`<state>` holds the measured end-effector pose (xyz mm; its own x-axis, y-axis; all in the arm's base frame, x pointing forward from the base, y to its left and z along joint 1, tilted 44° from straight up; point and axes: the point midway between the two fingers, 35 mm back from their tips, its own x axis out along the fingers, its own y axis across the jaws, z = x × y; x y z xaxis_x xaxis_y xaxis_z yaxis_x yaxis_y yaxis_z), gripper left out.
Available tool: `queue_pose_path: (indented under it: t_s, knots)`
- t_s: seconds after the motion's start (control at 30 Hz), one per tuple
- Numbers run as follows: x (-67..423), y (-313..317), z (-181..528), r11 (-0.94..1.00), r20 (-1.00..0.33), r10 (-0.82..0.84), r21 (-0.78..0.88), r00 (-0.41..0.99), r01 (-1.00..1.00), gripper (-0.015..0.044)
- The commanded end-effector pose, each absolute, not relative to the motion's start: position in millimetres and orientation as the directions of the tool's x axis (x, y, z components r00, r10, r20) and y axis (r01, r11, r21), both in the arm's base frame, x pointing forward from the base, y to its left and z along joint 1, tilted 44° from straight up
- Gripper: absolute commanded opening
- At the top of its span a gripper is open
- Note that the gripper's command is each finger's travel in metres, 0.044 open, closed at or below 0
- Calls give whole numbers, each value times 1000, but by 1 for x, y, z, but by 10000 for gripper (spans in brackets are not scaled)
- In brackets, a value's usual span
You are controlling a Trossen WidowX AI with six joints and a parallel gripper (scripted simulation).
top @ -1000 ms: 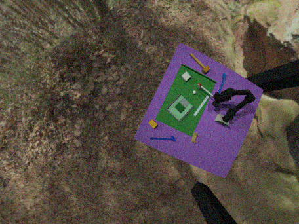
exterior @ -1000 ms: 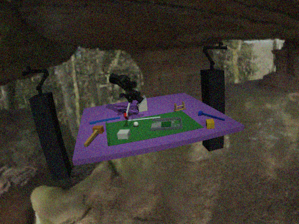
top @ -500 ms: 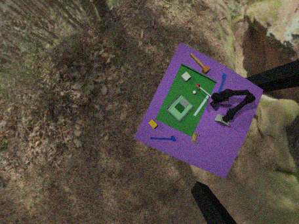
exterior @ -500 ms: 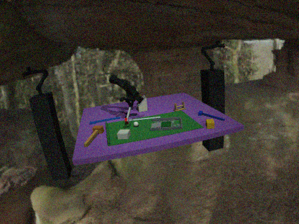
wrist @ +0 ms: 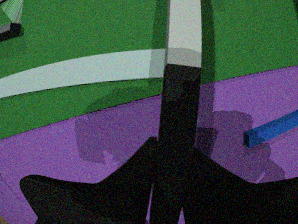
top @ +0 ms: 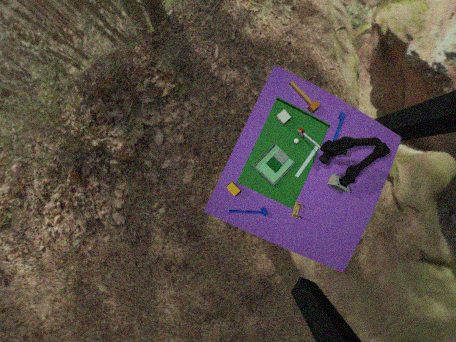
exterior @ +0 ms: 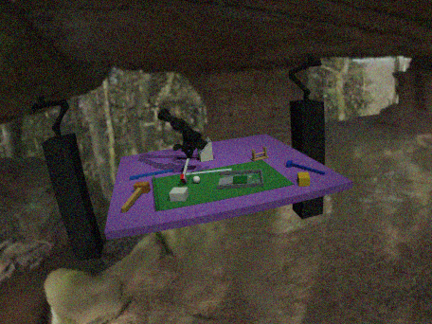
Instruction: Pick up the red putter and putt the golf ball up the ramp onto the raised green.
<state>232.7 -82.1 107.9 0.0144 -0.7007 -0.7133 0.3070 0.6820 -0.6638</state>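
My gripper (top: 324, 151) (exterior: 189, 153) (wrist: 165, 143) is shut on the dark grip of the red putter. The putter's white shaft (top: 311, 139) (exterior: 185, 167) (wrist: 184, 10) slants down over the green mat (top: 265, 135) (exterior: 208, 190). Its red head (top: 301, 131) (exterior: 182, 177) sits low on the mat right beside the white golf ball (top: 296, 141) (exterior: 196, 179). The raised green (top: 274, 163) (exterior: 240, 179), with grey ramps around a dark green top, stands further along the mat beyond the ball. The ball and the putter head are out of the wrist view.
A white rail (top: 306, 162) (exterior: 210, 171) (wrist: 80, 72) lies along the mat edge. A white cube (top: 284, 116) (exterior: 178, 193), a wooden mallet (top: 306, 97) (exterior: 134, 195), two blue clubs (top: 340, 125) (top: 248, 211), a yellow block (top: 233, 189) and a small wooden fence (top: 297, 210) lie on the purple table (top: 330, 230).
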Motion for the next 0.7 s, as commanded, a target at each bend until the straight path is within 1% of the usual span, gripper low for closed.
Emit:
queue_pose_path:
  t_s: [0.0,0.4,0.67]
  knots:
    - [232,-87,105,678,-709,-705,-666,19,310,0]
    - [232,-86,105,681,-713,-701,-664,14,307,0]
    - [224,-107,122,678,-708,-706,-667,19,309,0]
